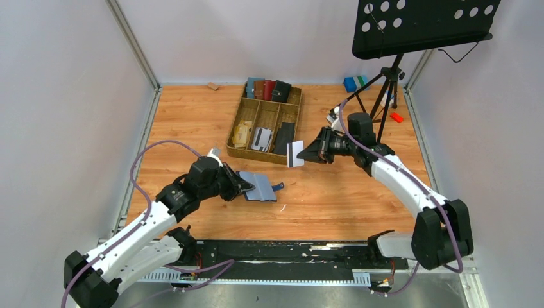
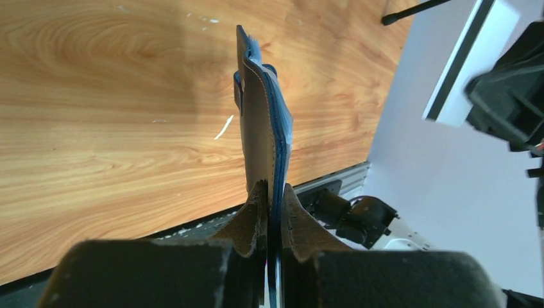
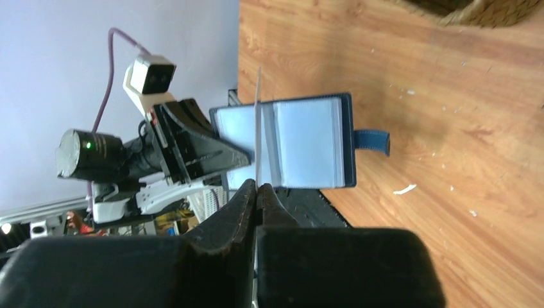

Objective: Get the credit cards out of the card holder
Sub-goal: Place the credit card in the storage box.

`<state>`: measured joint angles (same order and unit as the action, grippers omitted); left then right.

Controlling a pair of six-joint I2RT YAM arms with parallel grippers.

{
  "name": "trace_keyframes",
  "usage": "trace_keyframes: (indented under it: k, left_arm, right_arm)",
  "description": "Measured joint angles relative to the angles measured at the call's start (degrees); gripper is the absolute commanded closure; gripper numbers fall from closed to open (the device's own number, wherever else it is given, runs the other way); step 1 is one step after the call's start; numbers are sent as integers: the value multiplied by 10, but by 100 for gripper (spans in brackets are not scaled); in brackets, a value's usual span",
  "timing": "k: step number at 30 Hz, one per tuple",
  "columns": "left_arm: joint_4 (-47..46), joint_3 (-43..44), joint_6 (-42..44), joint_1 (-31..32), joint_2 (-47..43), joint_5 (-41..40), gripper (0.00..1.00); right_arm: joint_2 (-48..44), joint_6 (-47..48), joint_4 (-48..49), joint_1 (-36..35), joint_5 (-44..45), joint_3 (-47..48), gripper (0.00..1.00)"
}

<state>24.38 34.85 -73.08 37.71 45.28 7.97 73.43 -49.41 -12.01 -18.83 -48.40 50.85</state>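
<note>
Navy-blue bifold card holder (image 1: 262, 187) is held open over the wooden worktop (image 1: 333, 199), one edge clamped in the left jaws. The right jaws pinch a white, dark-striped credit card (image 1: 295, 154) near the brown compartment tray (image 1: 232, 140).

card holder (image 1: 260, 187) before tray (image 1: 256, 156), credit card (image 1: 295, 154) right — beside tray's corner

We see bright, even overhead light on the pale wooden tabletop (image 1: 346, 199); the navy-blue bifold card holder (image 2: 260, 128) throws only a soft shadow. Close to each wrist lens, the black padded fingers (image 2: 247, 224) look blurred and dim.
</note>
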Motion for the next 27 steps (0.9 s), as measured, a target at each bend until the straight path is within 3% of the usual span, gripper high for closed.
trace_keyframes:
  k: [17, 27]
  left_arm:
    - [50, -11, 47, -4, 19, 9, 99]
    - [114, 60, 138, -30, 47, 4, 99]
  right_arm:
    - [209, 3, 42, -61, 107, 169, 100]
    - [396, 7, 51, -78, 130, 311, 100]
